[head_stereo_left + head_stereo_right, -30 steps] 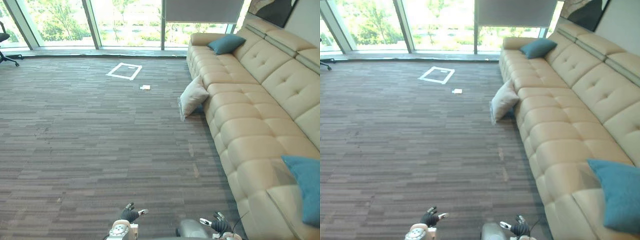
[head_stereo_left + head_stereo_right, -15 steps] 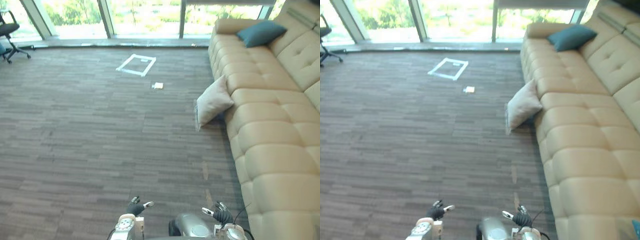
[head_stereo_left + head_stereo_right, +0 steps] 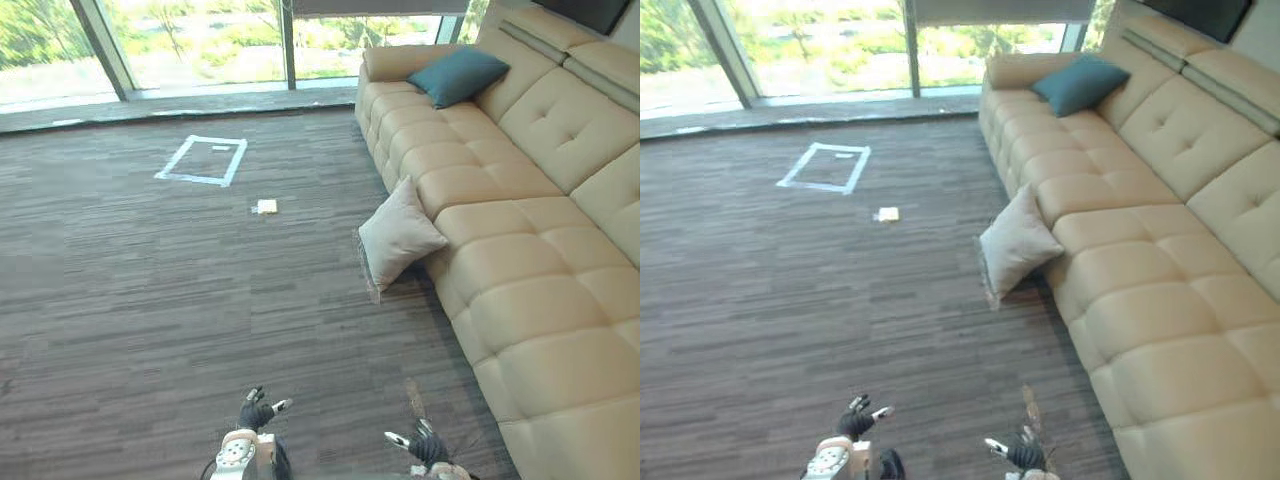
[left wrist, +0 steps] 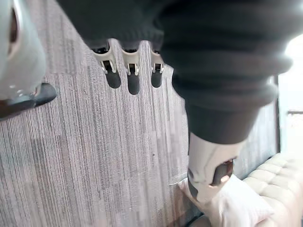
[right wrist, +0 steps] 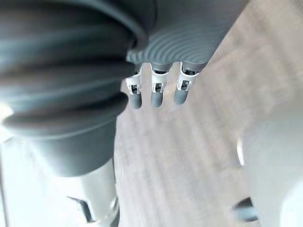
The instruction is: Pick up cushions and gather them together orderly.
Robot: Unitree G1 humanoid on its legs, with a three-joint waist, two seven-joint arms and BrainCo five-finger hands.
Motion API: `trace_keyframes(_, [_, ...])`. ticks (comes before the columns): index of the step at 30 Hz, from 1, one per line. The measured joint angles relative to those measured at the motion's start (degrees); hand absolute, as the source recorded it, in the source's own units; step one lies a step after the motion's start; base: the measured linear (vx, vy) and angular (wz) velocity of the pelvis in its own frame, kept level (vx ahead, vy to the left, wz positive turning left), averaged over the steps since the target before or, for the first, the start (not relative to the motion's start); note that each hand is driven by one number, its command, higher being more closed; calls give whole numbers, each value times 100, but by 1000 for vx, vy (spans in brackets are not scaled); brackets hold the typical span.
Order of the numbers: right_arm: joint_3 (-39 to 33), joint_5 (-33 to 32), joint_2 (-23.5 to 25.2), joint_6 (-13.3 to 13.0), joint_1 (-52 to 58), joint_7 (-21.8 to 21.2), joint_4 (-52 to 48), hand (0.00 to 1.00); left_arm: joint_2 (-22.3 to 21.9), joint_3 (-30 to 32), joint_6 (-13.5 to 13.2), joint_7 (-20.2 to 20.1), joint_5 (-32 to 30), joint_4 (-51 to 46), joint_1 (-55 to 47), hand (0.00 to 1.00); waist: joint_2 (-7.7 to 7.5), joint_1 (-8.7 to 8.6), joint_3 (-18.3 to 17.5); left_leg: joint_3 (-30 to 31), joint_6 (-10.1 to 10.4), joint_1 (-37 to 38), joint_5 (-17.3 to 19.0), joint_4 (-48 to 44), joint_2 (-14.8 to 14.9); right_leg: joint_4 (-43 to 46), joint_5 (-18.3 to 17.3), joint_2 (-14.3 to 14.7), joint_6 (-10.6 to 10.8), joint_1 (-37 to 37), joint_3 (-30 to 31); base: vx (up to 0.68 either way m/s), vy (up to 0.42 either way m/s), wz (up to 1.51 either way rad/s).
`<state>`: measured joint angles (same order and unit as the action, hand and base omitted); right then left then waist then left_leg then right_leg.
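A beige cushion (image 3: pixel 397 237) leans on the carpet against the front of the long beige sofa (image 3: pixel 520 250). A teal cushion (image 3: pixel 458 75) lies on the sofa's far end by the armrest. My left hand (image 3: pixel 256 411) hangs low at the bottom of the view, fingers relaxed and empty, far short of the beige cushion. My right hand (image 3: pixel 422 446) hangs beside it, also relaxed and empty. In the left wrist view my fingers (image 4: pixel 132 75) point at bare carpet, with the beige cushion (image 4: pixel 236 203) beyond. The right wrist view shows straight fingers (image 5: pixel 157 90) over the floor.
A white tape square (image 3: pixel 203 161) marks the carpet near the windows (image 3: pixel 190 40). A small white object (image 3: pixel 266 206) lies on the floor just this side of it. Open carpet (image 3: pixel 150 300) stretches left of the sofa.
The camera has swung, so the whole scene shifted left and the sofa's back and far end show more fully. Both hands still hang low and empty.
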<state>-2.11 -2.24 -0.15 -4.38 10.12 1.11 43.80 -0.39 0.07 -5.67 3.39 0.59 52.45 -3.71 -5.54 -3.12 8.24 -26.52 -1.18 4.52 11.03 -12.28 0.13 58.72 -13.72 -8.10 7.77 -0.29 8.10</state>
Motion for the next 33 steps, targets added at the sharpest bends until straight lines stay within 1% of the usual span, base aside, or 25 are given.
trace_keyframes(1, [19,0,-15,-12,-12,-3,0,0,-1,-38,0,8,13,24,0,0,84,-2,25,2,3,145,11,96,10,121,-72,1,-88,-127,-107,489,195,-27])
trace_keyframes(3, [52,3,-236,-136,-150,-2,43,0,93,-233,-6,31,75,163,135,0,335,-137,150,0,6,904,8,590,145,7,-585,156,-655,-895,-845,572,128,3])
trace_keyframes(5, [15,-9,-240,-166,-222,9,48,0,221,-257,-10,34,77,230,280,0,294,-212,186,-15,6,1121,8,649,237,-616,-690,230,-718,-1533,-1180,467,-15,18])
trace_keyframes(6, [9,-15,-242,-189,-304,4,11,0,257,-263,-14,42,80,272,344,0,245,-307,212,-11,7,1331,9,788,262,-1516,-526,240,-781,-1969,-1437,456,-122,21])
trace_keyframes(7, [14,-16,-236,-195,-363,5,9,0,274,-319,-16,43,80,304,345,0,181,-342,237,-8,34,1546,24,965,194,-2619,30,280,-815,-2085,-1562,456,-122,21])
trace_keyframes(8, [17,-14,-230,-194,-338,5,13,0,290,-351,-17,43,81,312,341,0,146,-342,241,12,49,1610,34,1000,150,-2981,268,281,-811,-2066,-1564,407,-112,22])
trace_keyframes(9, [21,-45,-225,-198,-306,-8,56,0,331,-392,-14,36,80,373,316,0,47,-372,235,92,159,1817,64,1040,71,-3277,1257,286,-1232,-2027,-1506,560,-139,-10])
trace_keyframes(10, [-6,-24,-285,-184,-451,9,83,0,172,-375,-9,34,79,463,318,0,339,-344,271,118,447,1914,-33,971,317,-3075,995,464,-1294,-1994,-1579,740,-226,-13])
trace_keyframes(11, [-39,-30,-324,-176,-460,7,33,0,97,-375,-9,28,72,452,319,0,414,-363,310,238,846,1833,-367,661,403,-2849,662,453,-1339,-1971,-1597,517,-172,-24])
trace_keyframes(12, [-44,-30,-324,-176,-460,7,29,0,95,-376,-9,28,72,451,319,0,414,-365,310,244,854,1831,-372,642,403,-2844,657,454,-1339,-1968,-1602,526,-327,14])
trace_keyframes(13, [-48,-26,-279,-156,-379,2,-61,0,8,-315,-8,30,66,439,314,0,407,-457,317,491,1051,1382,-649,-772,738,-2922,352,477,-1328,-1598,-1645,346,-239,20])
trace_keyframes(14, [-39,-29,-260,-154,-336,2,-89,0,-4,-259,-8,32,67,437,312,0,406,-460,317,582,1069,1157,-838,-1384,912,-3022,304,530,-1328,-1398,-1657,503,-339,19])
trace_keyframes(16, [65,-55,-222,-105,-104,-2,-407,0,-139,23,-16,27,69,228,164,0,382,-335,327,612,1158,492,-844,-3626,1484,-3527,160,781,-1354,-565,-1497,343,-193,-48])
trace_keyframes(17, [78,-96,-211,-112,-31,0,-492,0,-211,128,-20,20,69,79,1,0,338,-280,340,374,1075,212,-726,-4304,1721,-3737,35,882,-1457,-140,-1354,290,-144,-74])
trace_keyframes(18, [77,-121,-208,-110,-23,1,-492,0,-220,136,-19,21,69,51,-51,0,330,-279,331,305,1042,121,-671,-4399,1773,-3792,-25,899,-1510,-22,-1304,267,-115,-63])
trace_keyframes(19, [48,-126,-229,-103,15,9,-494,0,-227,146,-21,17,69,-61,-96,0,315,-272,318,96,842,-215,-500,-4415,1856,-3932,-110,913,-1544,288,-1180,267,-85,-57])
trace_keyframes(23, [-10,-130,-233,-44,148,12,-486,0,-253,333,-34,18,69,-291,-139,0,328,-183,323,-185,644,-864,-217,-2928,1620,-4132,-165,890,-1442,665,-742,304,-6,-69])
trace_keyframes(25, [-11,-122,-222,-26,173,40,-484,0,-269,326,-42,18,69,-350,-118,0,323,-52,325,228,669,-1070,-240,-1526,1156,-4351,-238,831,-1321,1082,-308,427,128,-93])
trace_keyframes(26, [-10,-122,-218,-28,176,48,-484,0,-269,324,-51,18,69,-349,-104,0,318,-28,328,308,677,-1094,-250,-1349,1079,-4395,-257,811,-1286,1149,-258,518,234,-91])
trace_keyframes(28, [-4,-122,-216,-34,227,86,-480,0,-275,323,-97,20,72,-343,-84,0,348,6,300,614,665,-1258,-457,-614,803,-4628,-487,698,-989,1480,-4,483,287,-90])
trace_keyframes(29, [-4,-122,-216,-34,229,90,-479,0,-273,324,-99,20,72,-343,-84,0,361,10,293,607,632,-1263,-486,-575,806,-4629,-520,695,-965,1510,38,492,326,-89])
trace_keyframes(30, [-4,-117,-218,-34,291,102,-480,0,-280,311,-97,13,71,-327,-102,0,434,27,224,541,395,-1240,-700,-467,820,-4617,-690,696,-847,1637,231,536,369,-86])
trace_keyframes(31, [-32,-119,-190,-17,346,124,-395,0,-228,313,-108,-6,68,-260,-174,0,404,25,-14,463,350,-1216,-873,-532,726,-4344,-948,590,-656,1630,489,443,303,-78])
trace_keyframes(32, [-20,-113,-174,0,350,123,-393,0,-217,323,-103,-1,68,-237,-163,0,357,12,-37,426,324,-1202,-858,-553,689,-4279,-962,551,-655,1623,515,647,390,-79])
trace_keyframes(33, [78,-60,-133,24,374,99,-411,0,-226,331,-108,25,68,-210,-127,0,198,49,-174,129,274,-1003,-561,-511,533,-3584,-944,332,-568,1272,674,587,348,-82])
